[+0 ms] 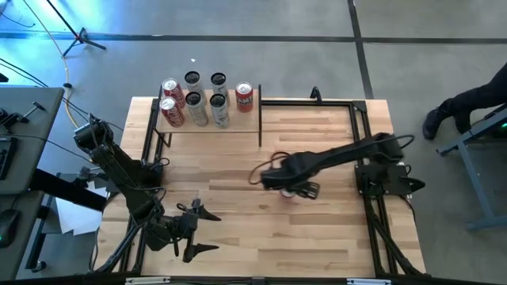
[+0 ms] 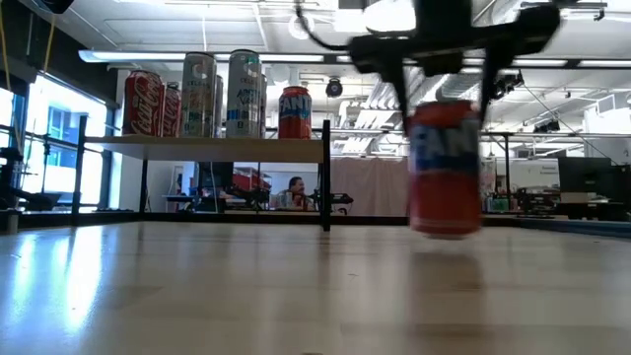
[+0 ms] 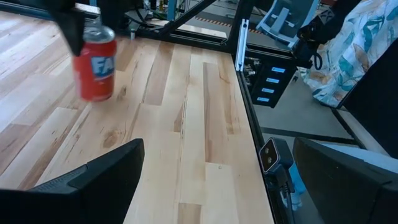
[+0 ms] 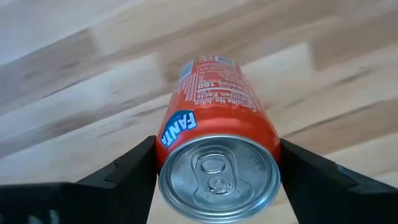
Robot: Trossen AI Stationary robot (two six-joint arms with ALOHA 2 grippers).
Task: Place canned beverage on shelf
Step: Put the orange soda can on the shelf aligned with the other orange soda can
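Orange can [image 4: 214,124], blue-and-white logo; pale striped plank tabletop [image 1: 238,229]

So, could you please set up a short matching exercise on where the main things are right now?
Things:
1. orange Fanta can
2. left gripper
3. shelf
4. right gripper

States:
A. open, waiting at the table's near-left
B. carries seven cans
C. shut on the can
D. held upright, just above the tabletop

Pairs: 1-D, 2-A, 3-B, 4-C

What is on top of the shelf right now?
The shelf holds seven upright cans: two red cola cans, four silver cans and one orange Fanta can. Rear labels are hidden.
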